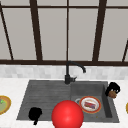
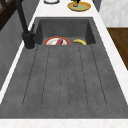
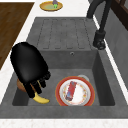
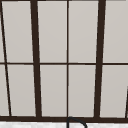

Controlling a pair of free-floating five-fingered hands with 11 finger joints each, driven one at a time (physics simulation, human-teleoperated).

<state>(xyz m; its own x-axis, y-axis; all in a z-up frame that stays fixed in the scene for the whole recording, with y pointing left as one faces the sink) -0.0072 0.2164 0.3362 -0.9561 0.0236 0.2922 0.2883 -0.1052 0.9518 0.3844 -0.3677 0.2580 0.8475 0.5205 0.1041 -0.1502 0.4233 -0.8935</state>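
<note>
White bench (image 1: 10,85) surrounds one grey sink (image 1: 45,95) with one black faucet (image 1: 68,72). Two hands: left hand (image 1: 35,113) at lower left of the front view, fingers curled, holding nothing; right hand (image 1: 113,89) at the sink's right rim, closed on a brown object (image 1: 113,94). One red-rimmed plate (image 1: 90,104) lies in the basin. One red ball (image 1: 67,114) sits at lower centre. The right side view adds one banana (image 3: 41,99) in the basin, unseen from the front.

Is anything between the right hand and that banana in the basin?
The brown object. In the right side view the right hand hangs above the sink's right rim, away from the banana; the brown object is held in the hand, and the plate lies apart to the side.
</note>
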